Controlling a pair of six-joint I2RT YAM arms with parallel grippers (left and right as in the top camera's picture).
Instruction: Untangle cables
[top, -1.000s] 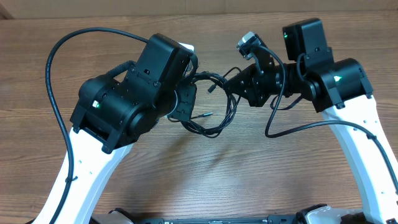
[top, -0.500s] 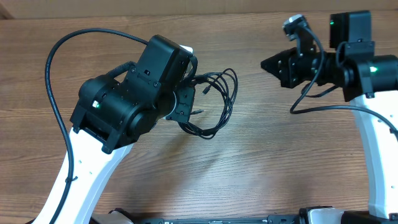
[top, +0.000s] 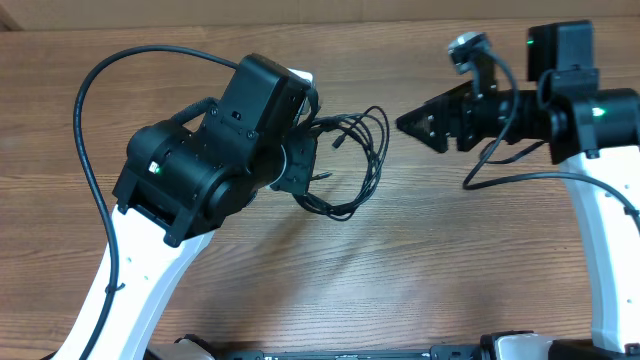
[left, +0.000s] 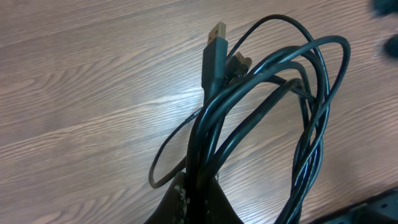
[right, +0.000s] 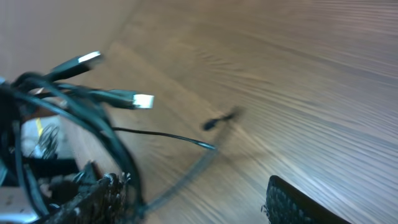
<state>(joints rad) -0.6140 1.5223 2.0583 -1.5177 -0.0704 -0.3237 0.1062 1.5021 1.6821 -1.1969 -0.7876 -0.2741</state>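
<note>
Right claw (top: 403, 122) withdrawn from cables (left: 208, 124), spread; left claw (left: 199, 208) clamps them.

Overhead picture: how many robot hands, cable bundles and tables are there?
Robot hands: 2 (left hand, right hand)
Bundle of black cables: 1
Wooden table: 1
Total: 4
</note>
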